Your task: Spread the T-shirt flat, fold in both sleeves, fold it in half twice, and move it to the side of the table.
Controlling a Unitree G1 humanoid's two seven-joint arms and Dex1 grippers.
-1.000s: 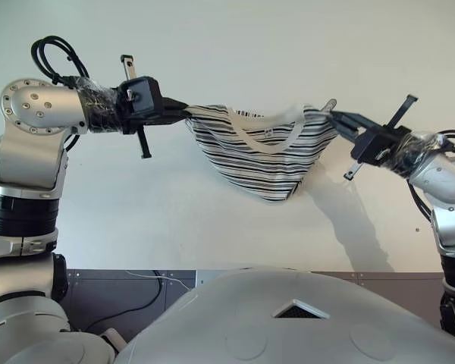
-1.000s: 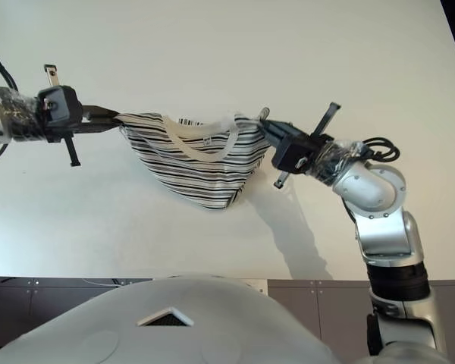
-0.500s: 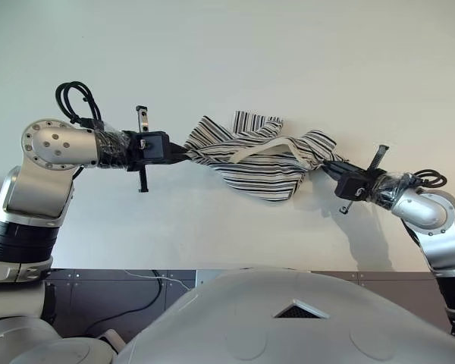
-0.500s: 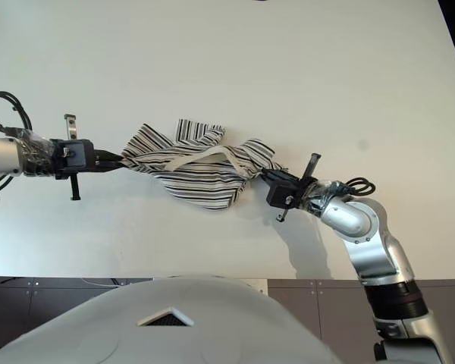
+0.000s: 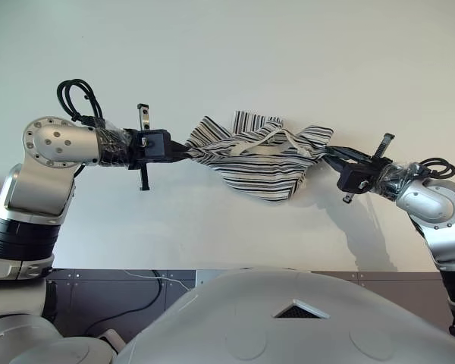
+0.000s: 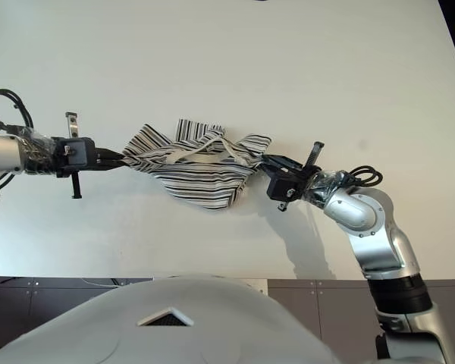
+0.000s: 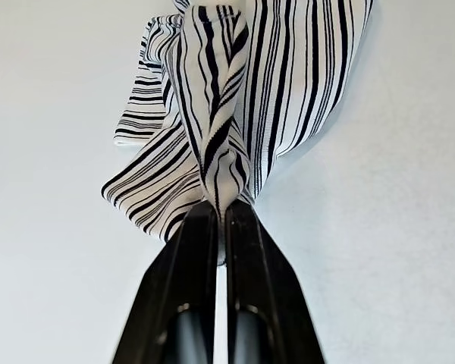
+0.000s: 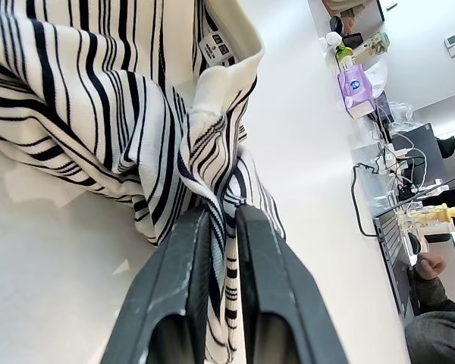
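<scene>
White table [image 5: 227, 45] spreads wide beneath a black-and-white striped T-shirt [image 5: 262, 171], bunched rather than flat and stretched between the robot's two arms near the table's middle. The garment's lower part sags to a loose point toward the robot, while a striped flap stands up along its far edge; whether the cloth rests on the surface or hangs just above it cannot be told. A cream neckband [image 5: 277, 142] loops across the top of the bundle. The left pincer [image 5: 183, 151], reaching in from the robot's left, has its two black fingers pressed together on a twisted corner of the cloth, the stripes gathered into a tight fold right where the fingertips meet. The right pincer [image 5: 330, 156], coming in from the robot's right, is likewise clamped on the opposite end of the shirt, striped fabric caught between its fingers close to the neckband's seam. A small label [image 8: 214, 47] shows inside the collar.
</scene>
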